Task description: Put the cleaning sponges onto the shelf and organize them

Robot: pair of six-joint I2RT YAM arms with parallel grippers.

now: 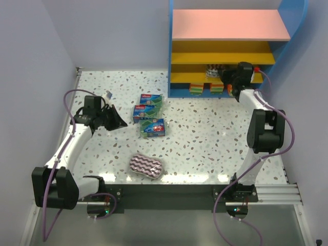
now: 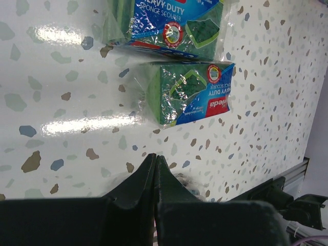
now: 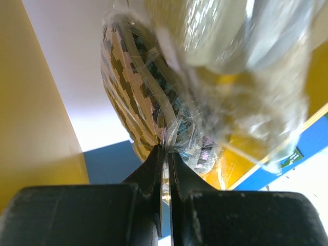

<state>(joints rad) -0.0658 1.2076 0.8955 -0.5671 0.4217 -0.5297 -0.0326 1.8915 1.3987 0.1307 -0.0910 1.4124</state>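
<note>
In the upper right of the overhead view, the right gripper (image 1: 231,82) reaches into the shelf (image 1: 230,24) at its yellow boards. Its wrist view shows the fingers pinched on the clear wrapper of a wavy-striped pad (image 3: 136,92), which rises just above the tips. At left centre, the left gripper (image 1: 119,122) is closed on nothing, with the green packs (image 1: 145,113) near its right.
</note>
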